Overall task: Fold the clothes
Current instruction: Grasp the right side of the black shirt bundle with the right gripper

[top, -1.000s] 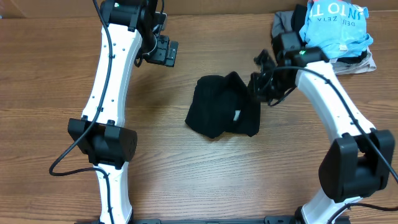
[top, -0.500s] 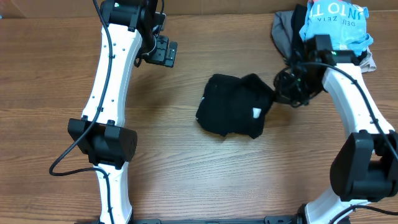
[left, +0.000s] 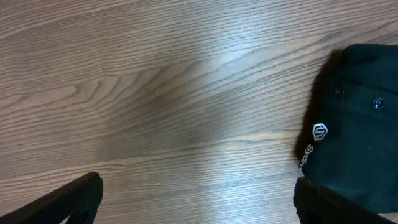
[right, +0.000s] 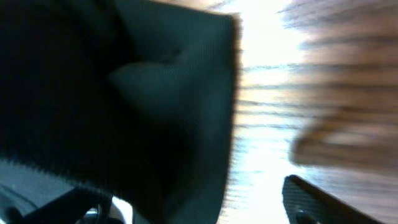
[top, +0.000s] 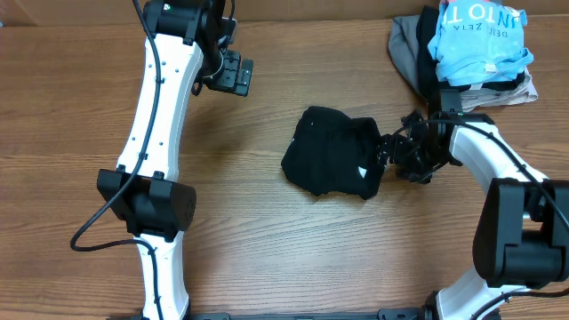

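The black T-shirt [top: 329,164] lies bunched in a rough lump at the middle of the table, with a white tag showing near its right edge. My right gripper [top: 388,153] is low at the shirt's right edge. In the right wrist view its jaws [right: 186,208] are wide apart, with black fabric [right: 112,93] between them and filling the left side. My left gripper [top: 233,73] is open and empty, held high at the back left. In the left wrist view [left: 199,208] the shirt's edge with a white logo [left: 354,118] shows at the right.
A pile of other garments stands at the back right corner, with a light blue shirt [top: 480,36] on top of grey and beige ones [top: 411,46]. Bare wood table [top: 267,240] surrounds the black shirt. The right arm [top: 498,169] lies low beside it.
The right gripper has pulled the black shirt a short way to the right, then dropped toward the front along its right edge. The left arm has not moved.
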`<act>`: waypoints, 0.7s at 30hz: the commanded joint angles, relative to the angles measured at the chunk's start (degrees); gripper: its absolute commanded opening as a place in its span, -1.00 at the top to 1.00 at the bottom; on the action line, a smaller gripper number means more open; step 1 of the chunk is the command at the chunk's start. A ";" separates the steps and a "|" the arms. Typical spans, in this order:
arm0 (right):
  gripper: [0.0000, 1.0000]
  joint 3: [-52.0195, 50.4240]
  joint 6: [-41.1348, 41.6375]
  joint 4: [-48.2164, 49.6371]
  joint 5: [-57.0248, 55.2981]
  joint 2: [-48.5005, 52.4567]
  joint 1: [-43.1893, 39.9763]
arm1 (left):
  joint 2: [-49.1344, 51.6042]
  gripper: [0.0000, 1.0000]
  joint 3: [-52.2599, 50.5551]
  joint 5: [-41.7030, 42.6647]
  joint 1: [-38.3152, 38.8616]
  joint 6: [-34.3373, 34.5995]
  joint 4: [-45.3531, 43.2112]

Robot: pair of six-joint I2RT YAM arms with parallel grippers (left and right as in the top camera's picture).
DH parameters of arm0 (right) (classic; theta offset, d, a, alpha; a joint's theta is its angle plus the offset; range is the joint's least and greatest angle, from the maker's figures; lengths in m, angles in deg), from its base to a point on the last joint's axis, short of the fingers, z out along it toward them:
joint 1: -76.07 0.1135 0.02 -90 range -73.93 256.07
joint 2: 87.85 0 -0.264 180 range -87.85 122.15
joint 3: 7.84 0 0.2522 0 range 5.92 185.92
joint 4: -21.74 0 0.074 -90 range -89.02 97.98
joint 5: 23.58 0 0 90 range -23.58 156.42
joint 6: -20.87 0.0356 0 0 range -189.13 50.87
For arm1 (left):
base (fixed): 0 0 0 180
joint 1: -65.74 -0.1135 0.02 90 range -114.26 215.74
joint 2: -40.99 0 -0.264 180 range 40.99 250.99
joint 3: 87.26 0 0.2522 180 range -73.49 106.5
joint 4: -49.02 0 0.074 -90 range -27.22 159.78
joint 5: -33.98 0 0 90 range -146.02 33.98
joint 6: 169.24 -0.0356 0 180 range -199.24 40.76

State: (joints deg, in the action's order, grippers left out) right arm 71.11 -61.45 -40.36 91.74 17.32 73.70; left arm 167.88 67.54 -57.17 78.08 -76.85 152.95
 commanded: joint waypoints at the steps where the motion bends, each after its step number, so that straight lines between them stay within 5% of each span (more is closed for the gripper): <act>1: -0.92 -2.14 -0.42 2.97 4.50 -0.90 0.17 | -0.87 -1.00 0.17 -0.50 -0.44 -1.14 -0.20; 6: -0.92 -6.16 -0.37 9.57 5.70 -0.85 0.20 | -0.87 -1.00 0.17 -0.35 -0.42 -1.11 -0.22; 10: -0.68 -8.70 -0.39 14.36 5.86 -0.46 1.14 | -0.87 -1.00 0.17 -0.33 -0.42 -1.11 -0.22; 14: -0.11 -10.73 -0.37 18.88 7.32 -0.24 3.13 | -0.87 -1.00 0.17 -0.33 -0.42 -1.09 -0.24; 18: 0.90 -10.80 0.07 21.22 7.78 -0.24 5.62 | -0.87 -1.00 0.17 -0.33 -0.42 -1.07 -0.26; 21: 0.92 -10.43 0.72 22.64 8.90 -0.26 6.16 | -0.87 -1.00 0.17 -0.33 -0.42 -1.03 -0.24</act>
State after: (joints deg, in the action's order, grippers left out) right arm 60.77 -61.18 -18.59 99.04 16.90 78.95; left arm 167.88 67.54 -57.17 78.08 -76.85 152.84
